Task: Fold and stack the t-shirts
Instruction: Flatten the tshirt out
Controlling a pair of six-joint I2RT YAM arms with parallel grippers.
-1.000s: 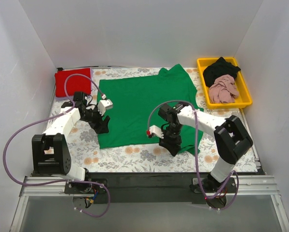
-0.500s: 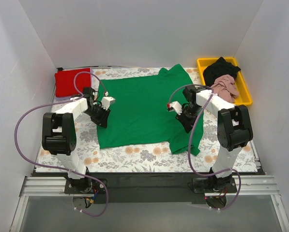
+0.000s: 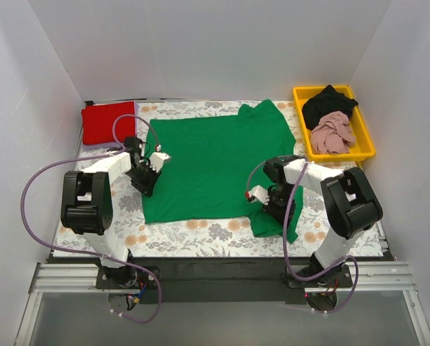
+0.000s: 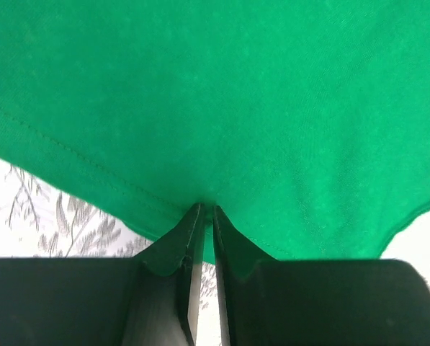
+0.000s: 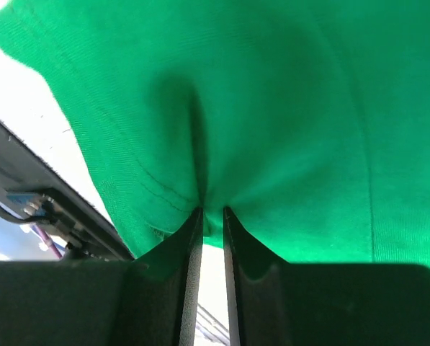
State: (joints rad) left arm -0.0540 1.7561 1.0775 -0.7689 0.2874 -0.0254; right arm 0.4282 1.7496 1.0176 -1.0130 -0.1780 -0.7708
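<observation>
A bright green t-shirt (image 3: 215, 162) lies spread over the middle of the table, with its near right corner bunched and folded over. My left gripper (image 3: 147, 186) is at the shirt's left edge. In the left wrist view this gripper (image 4: 206, 210) is shut on the hem of the green cloth (image 4: 258, 108). My right gripper (image 3: 269, 210) is at the bunched near right part. In the right wrist view it (image 5: 211, 213) pinches a pulled-up fold of the green cloth (image 5: 294, 130). A folded red t-shirt (image 3: 108, 121) lies at the back left.
A yellow tray (image 3: 342, 156) at the back right holds a black t-shirt (image 3: 328, 101) and a dusty pink one (image 3: 331, 134). A floral-print cloth (image 3: 200, 234) covers the table. White walls close in the left, back and right sides.
Both grippers have closed on the green shirt. The right arm swung to the shirt's right side, then came back toward the near right corner. The left gripper settled on the left hem.
</observation>
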